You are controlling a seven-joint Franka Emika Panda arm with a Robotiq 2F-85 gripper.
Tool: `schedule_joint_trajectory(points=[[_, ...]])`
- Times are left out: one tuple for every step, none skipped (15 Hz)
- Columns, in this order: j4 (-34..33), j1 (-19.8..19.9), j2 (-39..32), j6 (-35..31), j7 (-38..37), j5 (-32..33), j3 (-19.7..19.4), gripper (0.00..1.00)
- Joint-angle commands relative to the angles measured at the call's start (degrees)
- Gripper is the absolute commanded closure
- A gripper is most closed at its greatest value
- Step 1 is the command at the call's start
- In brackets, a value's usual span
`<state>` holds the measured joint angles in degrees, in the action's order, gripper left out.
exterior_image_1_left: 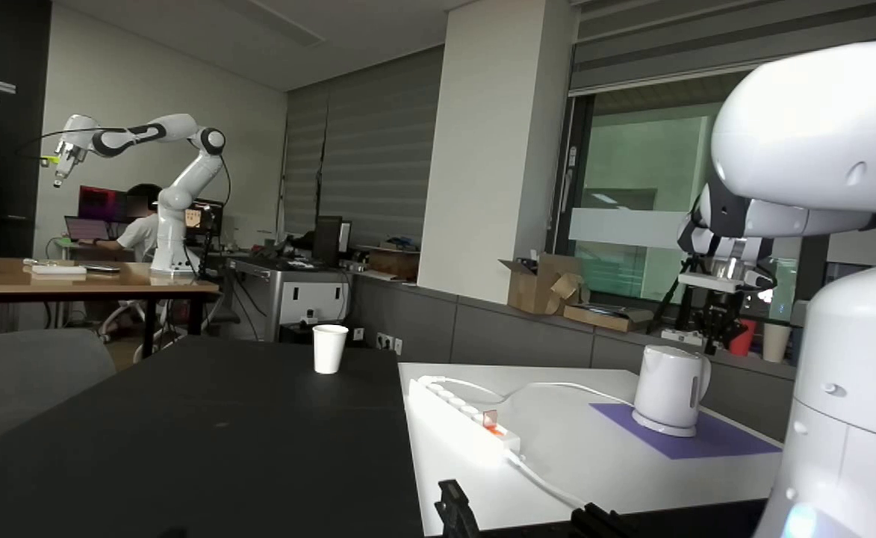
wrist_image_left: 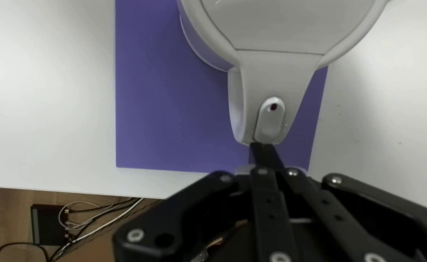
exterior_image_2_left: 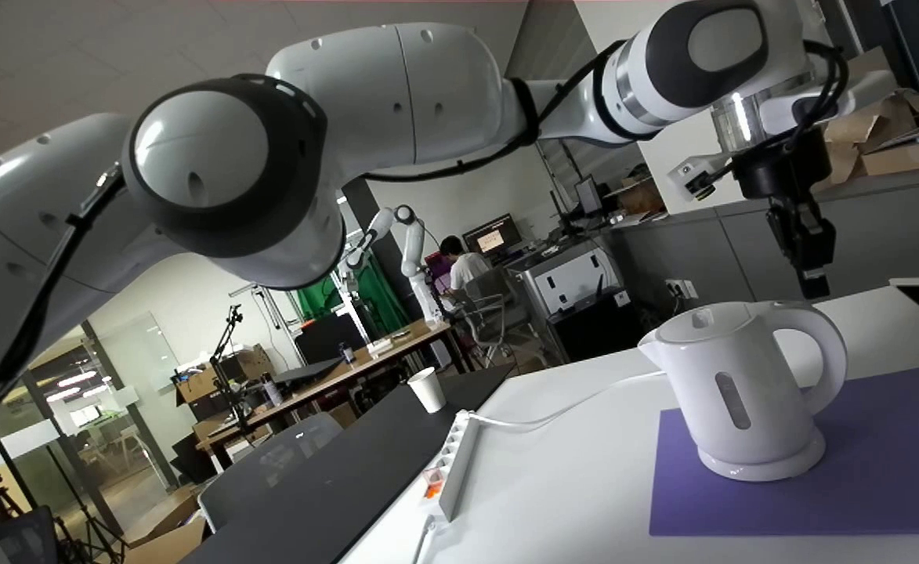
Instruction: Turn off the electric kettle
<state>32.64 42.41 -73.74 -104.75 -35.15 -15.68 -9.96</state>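
Observation:
The white electric kettle stands upright on a purple mat in both exterior views (exterior_image_1_left: 662,392) (exterior_image_2_left: 749,352), with its loop handle toward my gripper's side. In the wrist view the kettle (wrist_image_left: 289,25) is partly cut off at the top. A switch (wrist_image_left: 269,122) with a small dark red mark lies on top of the handle. My gripper (wrist_image_left: 263,145) is shut with nothing between its fingers. Its fingertips appear just below the switch end of the handle in the wrist view. In an exterior view the gripper (exterior_image_2_left: 814,286) hangs above the handle, apart from it.
The purple mat (wrist_image_left: 162,120) lies near the edge of the white table (wrist_image_left: 46,109). A white power strip (exterior_image_1_left: 467,418) (exterior_image_2_left: 451,470) with an orange switch lies on the table, a cord running to the kettle. A white paper cup (exterior_image_1_left: 329,347) (exterior_image_2_left: 428,389) stands on the black table.

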Motion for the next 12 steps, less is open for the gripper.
schedule_joint_trajectory(points=[[-5.7,1.2,-2.4,2.3,-2.6,1.2,1.5,1.00],[-5.9,1.2,-2.6,2.5,-2.7,1.2,1.7,1.00],[-6.2,1.3,-2.8,2.8,-2.7,1.3,1.8,1.00],[-6.6,1.3,-3.1,3.0,-2.8,1.4,1.8,1.00],[-7.0,1.4,-3.4,3.3,-2.8,1.4,1.9,1.00],[-7.3,1.4,-3.6,3.5,-2.9,1.4,2.0,1.00],[-7.5,1.4,-3.9,3.5,-3.0,1.5,2.1,1.00],[-7.7,1.4,-4.1,3.6,-3.0,1.6,2.2,1.00],[-8.0,1.5,-4.4,3.7,-3.1,1.7,2.3,1.00],[-8.2,1.5,-4.7,3.7,-3.2,1.9,2.3,1.00],[-8.5,1.5,-5.0,3.6,-3.3,2.2,2.3,1.00],[-8.7,1.5,-5.3,3.7,-3.4,2.5,2.3,1.00]])
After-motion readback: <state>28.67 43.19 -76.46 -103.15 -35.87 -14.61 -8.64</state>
